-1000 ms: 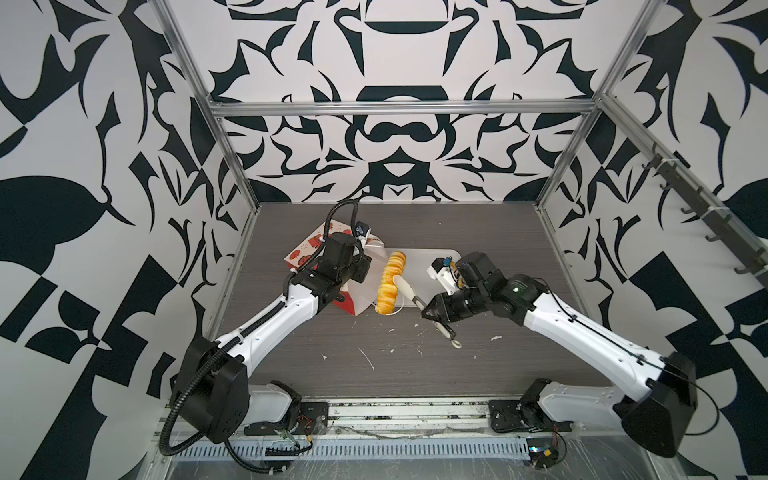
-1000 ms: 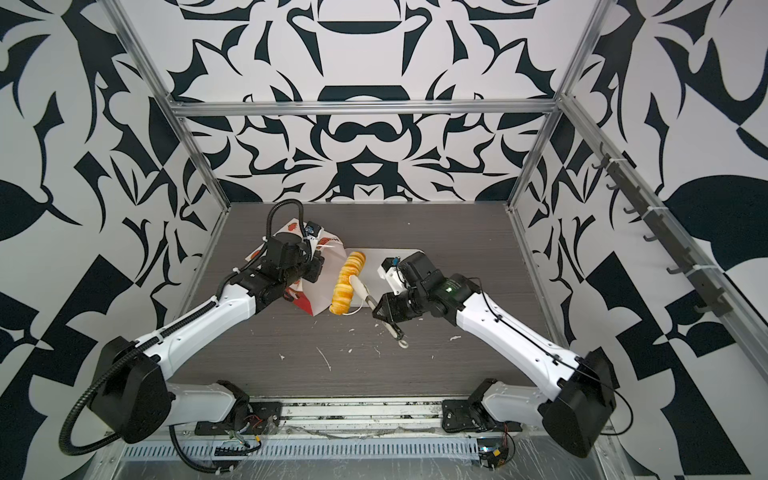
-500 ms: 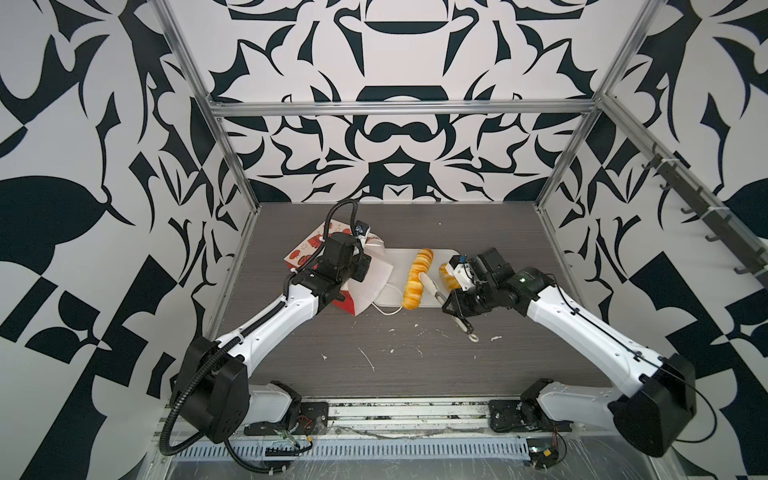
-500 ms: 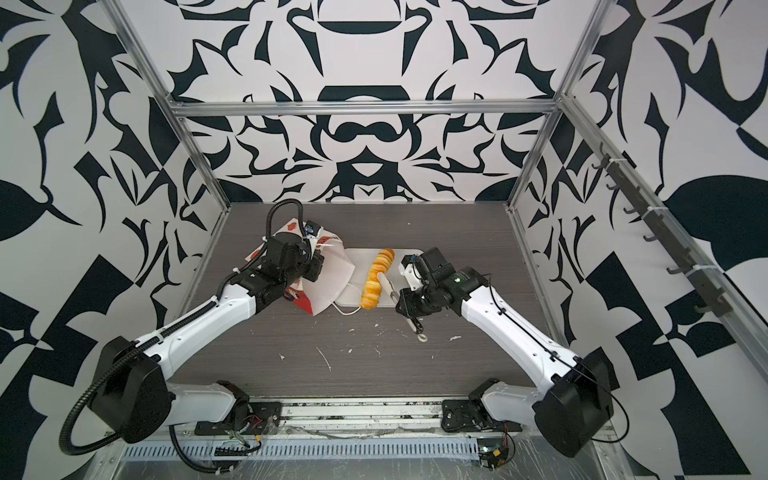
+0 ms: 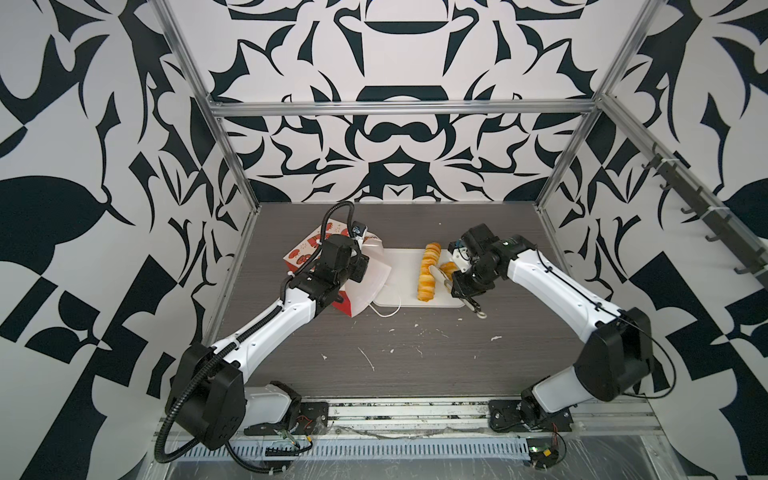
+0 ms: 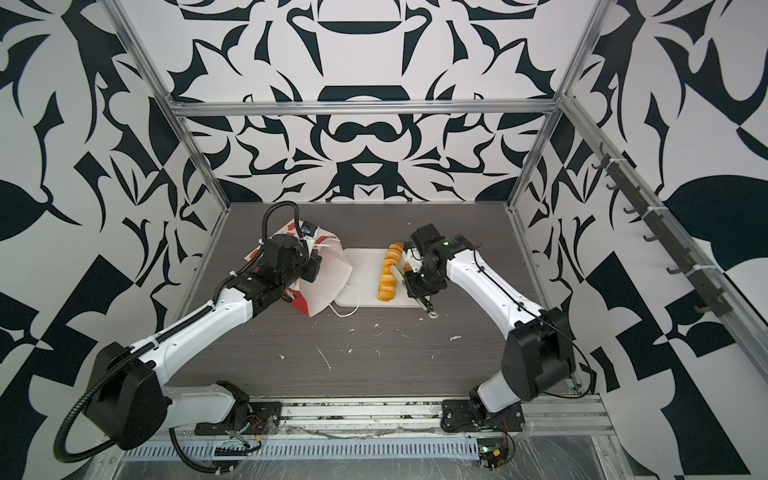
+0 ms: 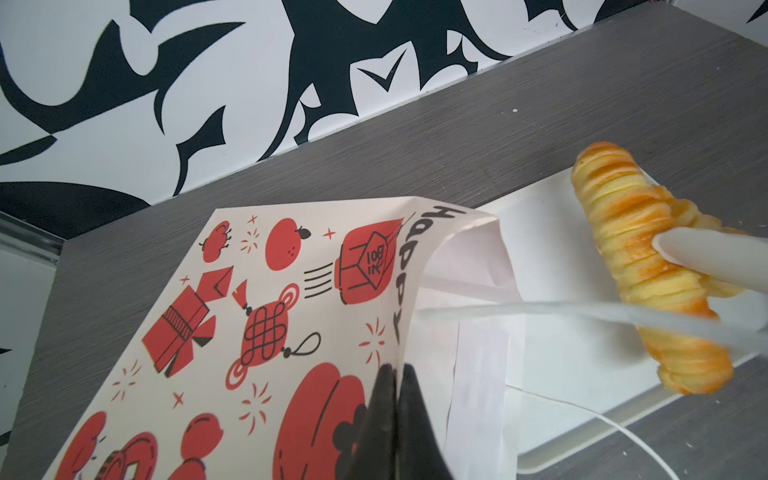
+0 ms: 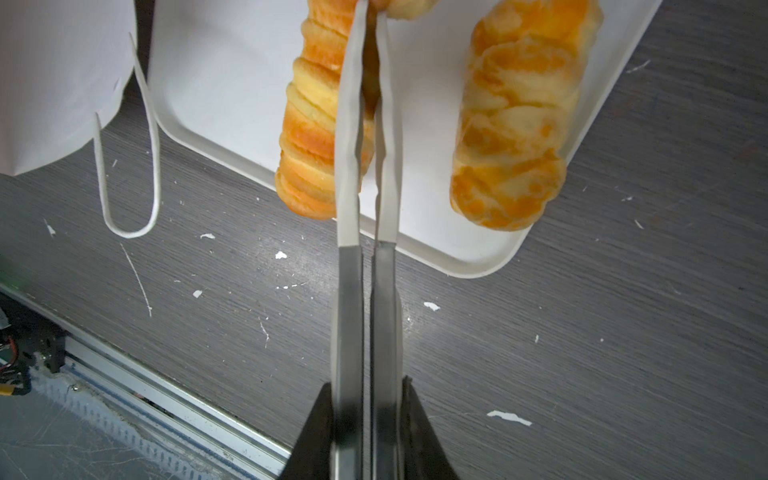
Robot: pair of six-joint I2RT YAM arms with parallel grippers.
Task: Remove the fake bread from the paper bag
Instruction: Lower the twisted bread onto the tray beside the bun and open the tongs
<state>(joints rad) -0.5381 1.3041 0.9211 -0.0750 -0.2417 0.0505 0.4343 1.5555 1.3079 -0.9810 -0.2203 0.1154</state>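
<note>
Left claw pinches paper bag; right claw clamps tongs gripping twisted stick over tray.

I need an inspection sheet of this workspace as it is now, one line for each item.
Surface: dark wood-grain table, white tray in the middle.
Job's things: paper bag on its side, mouth toward the tray; twisted stick held in tongs over the tray, contact unclear; short loaf lying on the tray.
Clutter: white scraps scattered on the table.
Tools: left tool shut on the bag's rim; right tool shut on the tongs.
Cables: black corrugated hose along the left arm.
Surroundings: black-and-white patterned walls, metal frame, hook rail on the right wall.
</note>
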